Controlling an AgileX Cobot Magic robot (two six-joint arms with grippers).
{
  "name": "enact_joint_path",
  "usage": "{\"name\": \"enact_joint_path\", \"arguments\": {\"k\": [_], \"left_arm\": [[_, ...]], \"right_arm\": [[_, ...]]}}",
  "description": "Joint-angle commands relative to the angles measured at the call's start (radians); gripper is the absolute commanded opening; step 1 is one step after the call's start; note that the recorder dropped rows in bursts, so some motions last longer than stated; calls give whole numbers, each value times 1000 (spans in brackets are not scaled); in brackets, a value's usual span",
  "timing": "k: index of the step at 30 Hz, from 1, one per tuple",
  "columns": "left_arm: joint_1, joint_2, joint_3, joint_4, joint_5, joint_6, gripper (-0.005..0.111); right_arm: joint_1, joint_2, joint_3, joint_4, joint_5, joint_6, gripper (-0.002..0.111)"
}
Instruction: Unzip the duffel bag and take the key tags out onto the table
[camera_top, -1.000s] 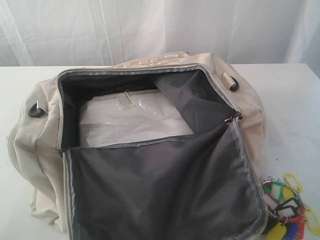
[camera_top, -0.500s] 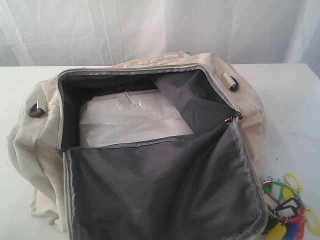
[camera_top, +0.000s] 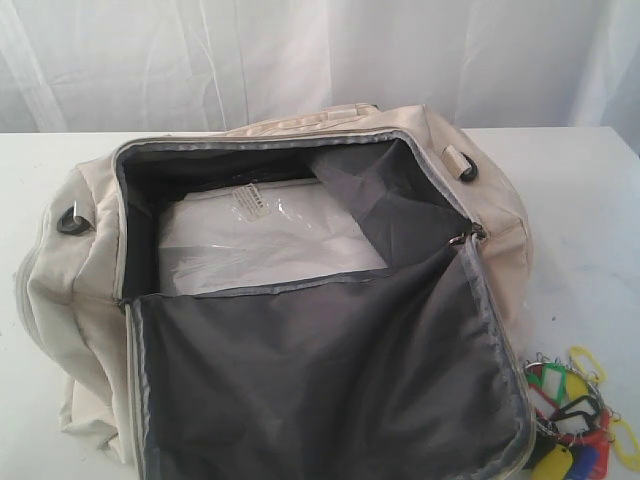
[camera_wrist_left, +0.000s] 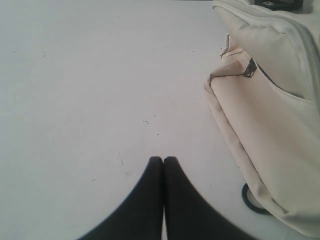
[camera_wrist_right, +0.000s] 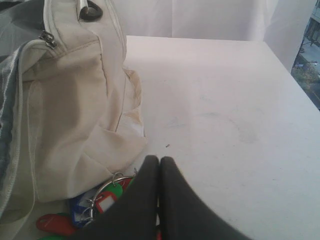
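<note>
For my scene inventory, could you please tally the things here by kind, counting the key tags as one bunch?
Large cream fabric duffel bag, unzipped: 1
Bunch of coloured plastic key tags on metal rings: 1
Clear plastic-wrapped white packet in the bag: 1
Black grippers, left gripper and right gripper, both shut: 2
Wide white table: 1
Total: 6

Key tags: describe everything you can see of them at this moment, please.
The key tags are a loose bunch of small plastic tags, red, green, yellow, blue and black, some with white label windows, on metal rings. They lie on the white table, heaped against the near right corner of the duffel bag, partly cut by the picture's edge. In the right wrist view the shut right gripper hides part of them; whether it touches them cannot be told.
</note>
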Motion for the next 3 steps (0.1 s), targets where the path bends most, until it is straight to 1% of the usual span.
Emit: {"name": "enact_joint_path", "arguments": {"k": [1,3], "left_arm": [[2,-4,4,0,-3,3,0],[2,-4,4,0,-3,3,0]], "right_arm": [[6,-6,5,-1,0,-8,0],[6,-6,5,-1,0,-8,0]]}}
